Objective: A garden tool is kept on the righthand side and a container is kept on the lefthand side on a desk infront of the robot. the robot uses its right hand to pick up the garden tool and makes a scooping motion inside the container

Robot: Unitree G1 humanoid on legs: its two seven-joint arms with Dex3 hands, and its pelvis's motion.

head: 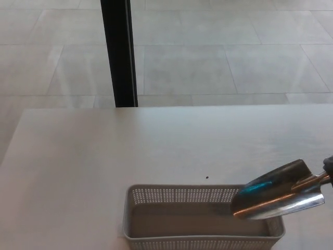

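You had the trowel (278,196) over the right end of the basket (156,197), its shiny blade tilted, tip pointing left and lower than the neck, overlapping the basket's far rim and right corner. Whether the tip touched the basket's floor or hung just above it could not be told from this one view. The blade caught a blue glint near its middle and hid the basket's far right corner behind it.

Your right hand (329,165) was out of view; the trowel's handle showed only as a dark sliver at the right edge of the picture, where the trowel's neck ended. The rest of the handle was cut off, so you could not see how the fingers sat or how far they were closed; the trowel was off the desk and carried from that side, but the hold itself lay out of sight.

The basket's near wall was clipped by the bottom edge. It looked empty inside where visible. A tiny dark speck (207,177) lay on the desk (78,156) just beyond the basket. A black post (119,52) stood behind the desk's far edge.
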